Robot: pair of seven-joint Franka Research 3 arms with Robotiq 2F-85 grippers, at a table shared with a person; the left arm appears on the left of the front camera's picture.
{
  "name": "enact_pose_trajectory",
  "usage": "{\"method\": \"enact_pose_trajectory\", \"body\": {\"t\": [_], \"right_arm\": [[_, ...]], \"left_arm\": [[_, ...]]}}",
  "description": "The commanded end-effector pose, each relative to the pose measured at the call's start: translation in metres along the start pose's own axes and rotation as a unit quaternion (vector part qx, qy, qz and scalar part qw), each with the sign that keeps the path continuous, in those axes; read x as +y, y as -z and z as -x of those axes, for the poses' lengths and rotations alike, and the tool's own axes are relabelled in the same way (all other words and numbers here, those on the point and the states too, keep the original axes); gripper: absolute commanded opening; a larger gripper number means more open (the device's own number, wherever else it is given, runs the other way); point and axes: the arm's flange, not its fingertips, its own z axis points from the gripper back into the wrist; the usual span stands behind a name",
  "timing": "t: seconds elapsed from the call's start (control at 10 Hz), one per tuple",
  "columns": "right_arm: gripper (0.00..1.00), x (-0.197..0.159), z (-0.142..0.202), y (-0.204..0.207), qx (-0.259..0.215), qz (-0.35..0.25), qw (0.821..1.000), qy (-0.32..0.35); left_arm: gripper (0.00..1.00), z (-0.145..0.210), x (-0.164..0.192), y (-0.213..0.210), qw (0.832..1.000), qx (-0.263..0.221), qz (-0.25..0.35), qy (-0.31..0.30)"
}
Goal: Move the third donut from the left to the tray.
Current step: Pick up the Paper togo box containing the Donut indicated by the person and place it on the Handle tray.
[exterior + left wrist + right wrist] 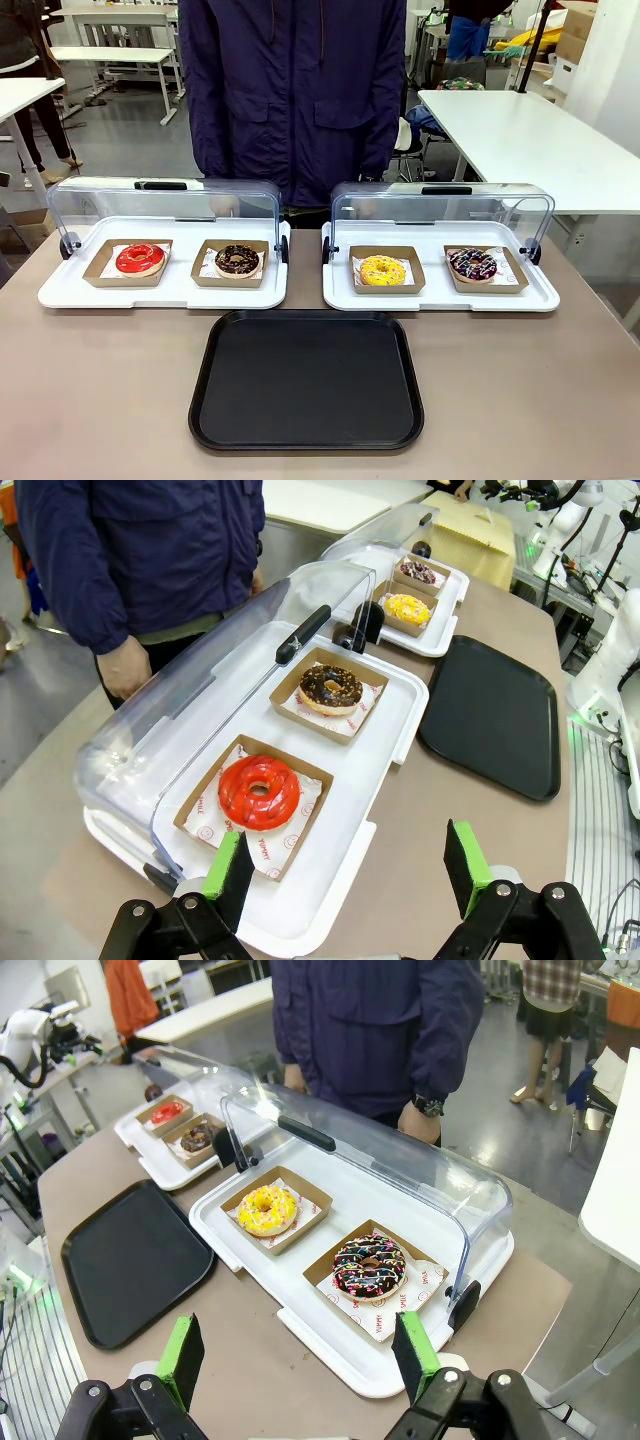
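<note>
left gripper [348, 842] wide open, empty | right gripper [298, 1330] likewise (both above table [470, 810])

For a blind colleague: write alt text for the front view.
The yellow-iced donut sits third from the left in a row of four donuts on two white trays with clear lids raised. A black tray lies nearer the camera; a person stands behind.

Across the brown tabletop [100, 400], two white trays side by side. Left white tray [60, 290], clear lid [100, 205] raised: red donut [140, 258], chocolate donut [237, 259] just beside it, each in a cardboard holder [98, 272]. Right white tray [540, 297], lid up too: dark sprinkled donut [472, 263] at its right end. Close behind, a person in a navy jacket [295, 90].
</note>
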Motion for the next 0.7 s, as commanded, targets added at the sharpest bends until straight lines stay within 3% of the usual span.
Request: {"method": "enact_pose_trajectory", "body": {"t": [0.0, 0.6], "right_arm": [[1.0, -0.0007, -0.002, 0.0005, -0.008, -0.001, 1.0, -0.003], [1.0, -0.0007, -0.002, 0.0005, -0.008, -0.001, 1.0, -0.003]], "left_arm": [[1.0, -0.0012, 0.0001, -0.0027, 1.0, -0.005, 0.004, 0.005], [1.0, -0.0012, 0.0001, -0.0027, 1.0, -0.005, 0.004, 0.005]]}}
